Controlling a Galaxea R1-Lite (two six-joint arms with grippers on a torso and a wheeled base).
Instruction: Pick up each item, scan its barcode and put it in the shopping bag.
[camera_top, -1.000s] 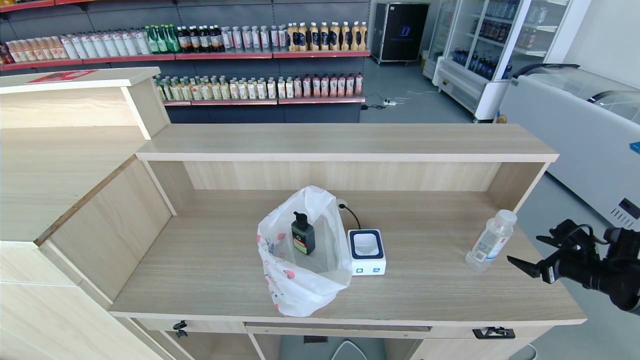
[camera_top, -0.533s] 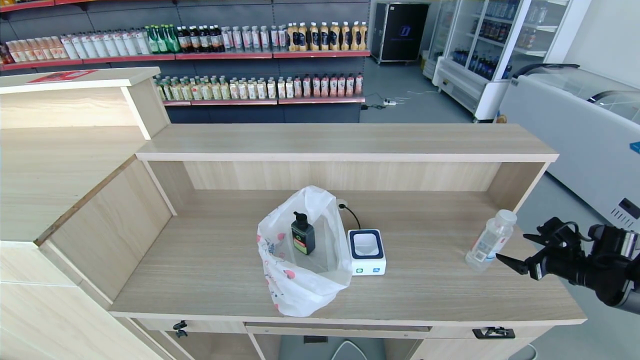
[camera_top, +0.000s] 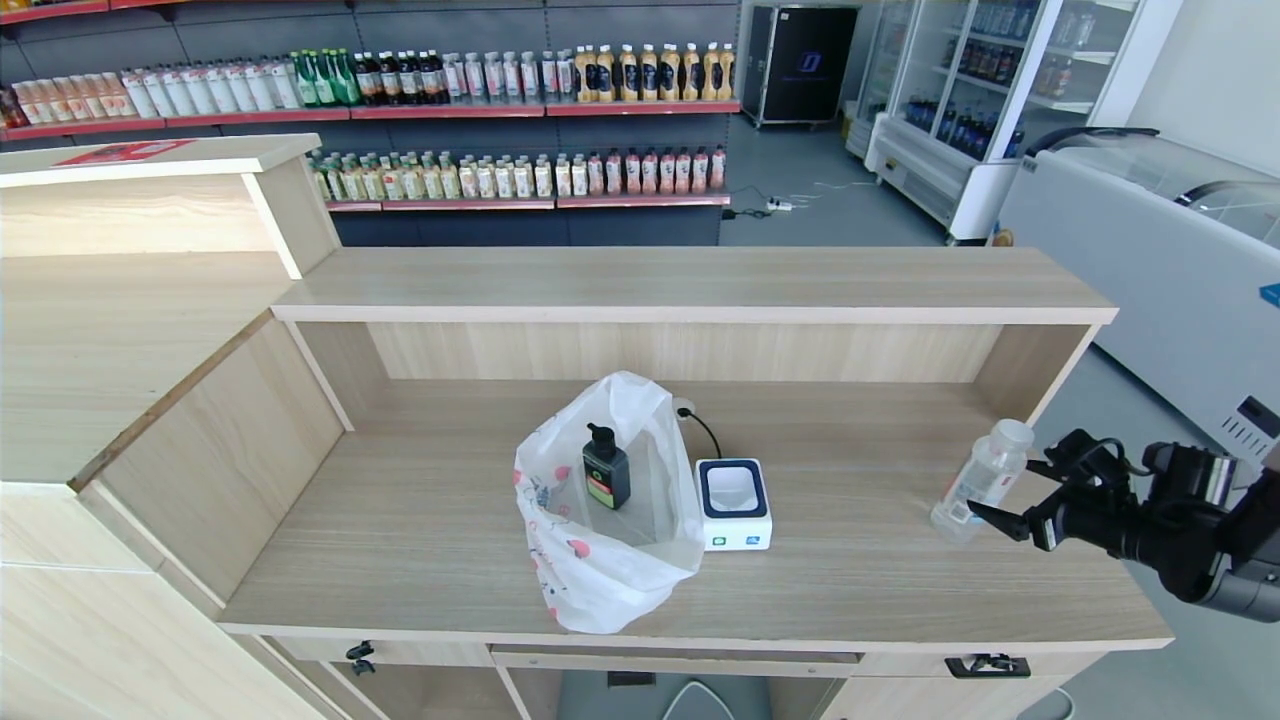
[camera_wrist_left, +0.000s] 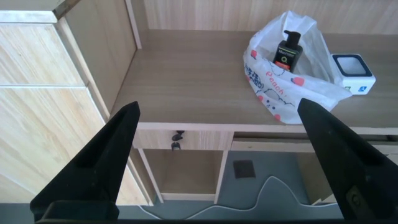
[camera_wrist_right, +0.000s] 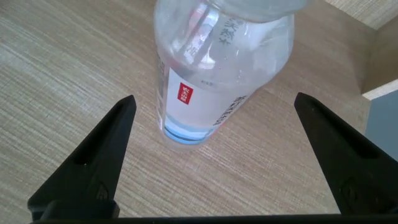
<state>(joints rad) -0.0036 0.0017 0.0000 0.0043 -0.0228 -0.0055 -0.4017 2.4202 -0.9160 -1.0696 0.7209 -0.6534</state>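
Your left gripper (camera_wrist_left: 217, 106) hung with its fingers spread wide and nothing between them, out before the near edge of the counter (camera_top: 860, 580), well apart from the shopping bag (camera_top: 590, 585). The bag stood open at mid-counter with a dark pump bottle (camera_top: 605, 470) upright inside, and the scanner (camera_top: 733, 503) sat just beside it on the right. Near the counter's right end stood the clear bottle (camera_top: 980, 478). You had the right gripper (camera_top: 1003, 487) released too, fingers apart, their tips just beside that bottle's lower part.
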